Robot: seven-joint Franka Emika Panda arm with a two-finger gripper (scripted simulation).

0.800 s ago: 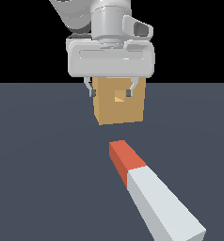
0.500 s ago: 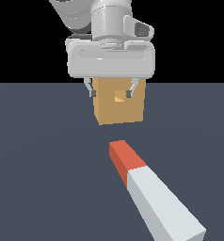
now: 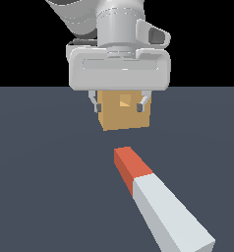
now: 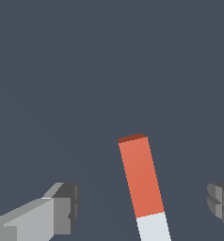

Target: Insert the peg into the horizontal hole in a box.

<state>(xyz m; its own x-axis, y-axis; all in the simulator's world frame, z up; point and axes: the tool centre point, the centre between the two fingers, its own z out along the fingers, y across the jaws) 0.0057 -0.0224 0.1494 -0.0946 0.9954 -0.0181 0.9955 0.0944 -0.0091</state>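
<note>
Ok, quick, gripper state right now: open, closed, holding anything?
Gripper: open and empty; the long red-orange and grey-white square peg lies on the dark floor, ungrasped.

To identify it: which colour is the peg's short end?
Red-orange, on the peg; clearest in the wrist view.

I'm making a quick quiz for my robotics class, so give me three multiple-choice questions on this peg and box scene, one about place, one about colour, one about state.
1. Where does the peg lie?
A. Inside the hole
B. On the floor, apart from the box
C. Held in the jaws

2. What colour is the peg end nearest the box?
A. Red-orange
B. Blue
C. Green

3. How does the gripper stand?
A. Shut on the peg
B. Shut on the box
C. Open, holding nothing

Answers:
1. B, bare floor shows between peg and box in the exterior view.
2. A, the short red-orange end points toward the box.
3. C, the wrist view shows the jaws spread wide, the peg untouched between them.
</note>
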